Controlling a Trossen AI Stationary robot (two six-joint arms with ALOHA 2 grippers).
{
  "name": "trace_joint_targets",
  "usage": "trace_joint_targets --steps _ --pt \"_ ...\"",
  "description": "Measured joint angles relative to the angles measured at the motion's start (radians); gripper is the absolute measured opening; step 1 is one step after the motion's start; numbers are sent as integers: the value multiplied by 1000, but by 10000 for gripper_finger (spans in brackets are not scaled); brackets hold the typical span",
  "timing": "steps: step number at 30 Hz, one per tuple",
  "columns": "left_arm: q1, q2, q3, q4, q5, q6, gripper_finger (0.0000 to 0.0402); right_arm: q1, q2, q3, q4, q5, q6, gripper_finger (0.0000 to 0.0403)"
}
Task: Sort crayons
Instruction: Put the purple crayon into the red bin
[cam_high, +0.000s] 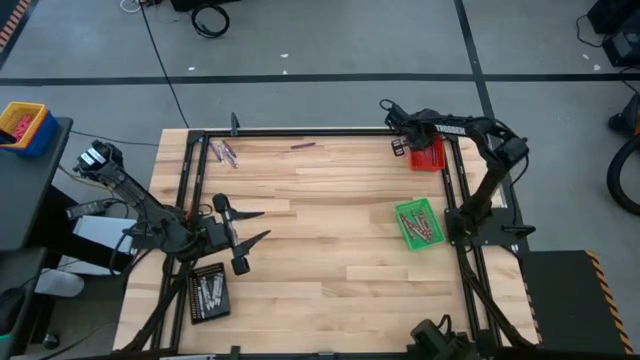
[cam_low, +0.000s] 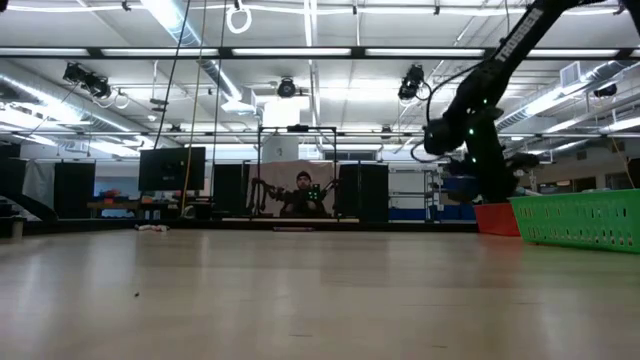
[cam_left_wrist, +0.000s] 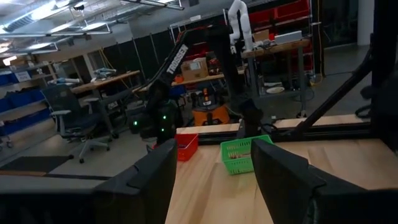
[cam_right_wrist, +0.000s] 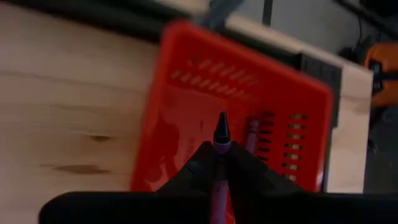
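High view: the right tool (cam_high: 400, 147) hangs over the red tray (cam_high: 428, 153) at the surface's (cam_high: 320, 230) far right corner; the left tool (cam_high: 262, 226) waits with its fingers spread, holding nothing.

Right wrist view: the right tool's fingers pinch a purple crayon (cam_right_wrist: 220, 144) above that tray, where another crayon (cam_right_wrist: 252, 132) seems to lie.

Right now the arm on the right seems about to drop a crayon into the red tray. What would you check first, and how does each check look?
1. Purple crayon gripped between the right gripper fingers: ok.
2. Right gripper positioned over the red tray, not over bare table: ok.
3. Crayon tip pointing into the tray: ok.
4. Room in the tray: ok, only one crayon shows inside.
5. Left gripper open, hanging over the table's left side, far from the drop: ok.
6. Crayon colour matches the tray's sorting rule: cannot tell.
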Motion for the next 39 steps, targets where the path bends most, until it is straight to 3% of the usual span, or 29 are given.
trace_joint_targets --steps 5,9,13,18,20,23,27,31,35,39 --pt "10 0 0 -51 1 -100 217 -26 51 3 -12 -3 0 78" --pt "94 0 0 -170 22 -225 217 -6 -13 31 -24 0 -96 128" --pt "276 -1 0 -319 252 -434 217 96 -179 25 -15 5 -117 162" --pt "584 53 -1 -458 484 -643 207 385 -418 -65 222 3 -165 171" --pt "707 101 -1 -431 578 -626 200 504 -493 -119 398 2 -201 170" --pt "918 188 43 -427 834 -557 190 641 -565 -203 678 -1 -279 170" --pt "1160 337 145 -440 1083 -407 182 756 -610 -308 1009 7 -368 170" --pt "1328 492 284 -542 1150 -313 185 822 -610 -407 1243 8 -461 170" --pt "1443 664 462 -695 1210 -277 213 821 -586 -451 1498 6 -547 172" --pt "1490 801 581 -748 1232 -185 260 807 -595 -451 1519 -17 -609 175"
